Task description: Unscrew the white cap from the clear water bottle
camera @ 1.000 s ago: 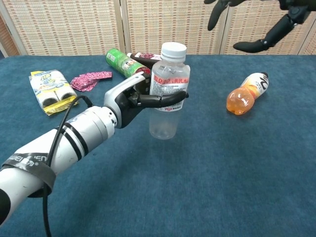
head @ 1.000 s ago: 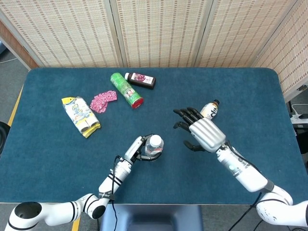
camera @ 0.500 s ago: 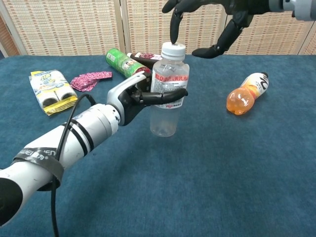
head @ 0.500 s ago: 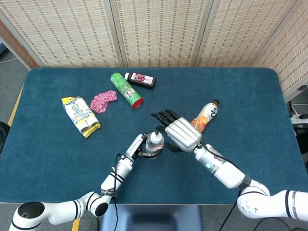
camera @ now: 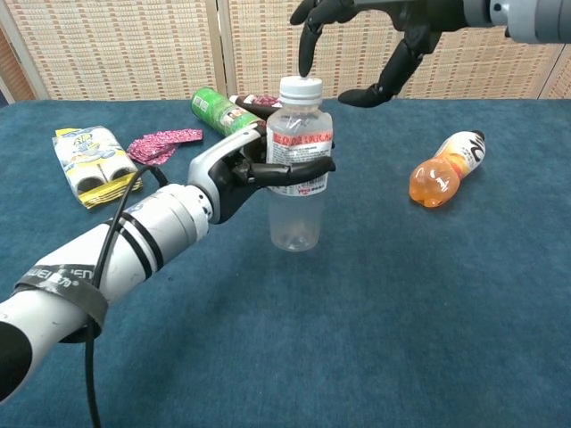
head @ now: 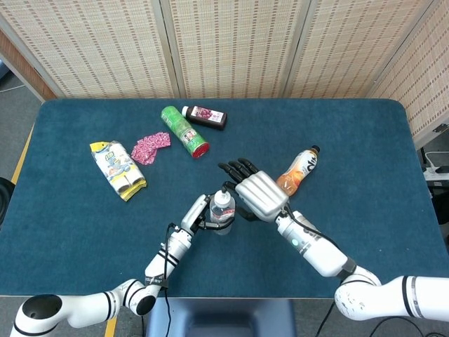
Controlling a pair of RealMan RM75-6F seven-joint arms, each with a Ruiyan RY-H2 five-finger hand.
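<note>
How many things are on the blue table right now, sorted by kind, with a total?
Bottles: 2, the orange drink bottle, the dark bottle with a red label
Cans: 1, the green cylindrical can
Packets: 2, the yellow and white snack pack, the pink patterned wrapper
Total: 5

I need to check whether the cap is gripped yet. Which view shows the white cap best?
The chest view: the white cap shows side-on, with the right hand just above it, fingers spread. In the head view the cap is a small disc, its far edge crowded by that hand.
</note>
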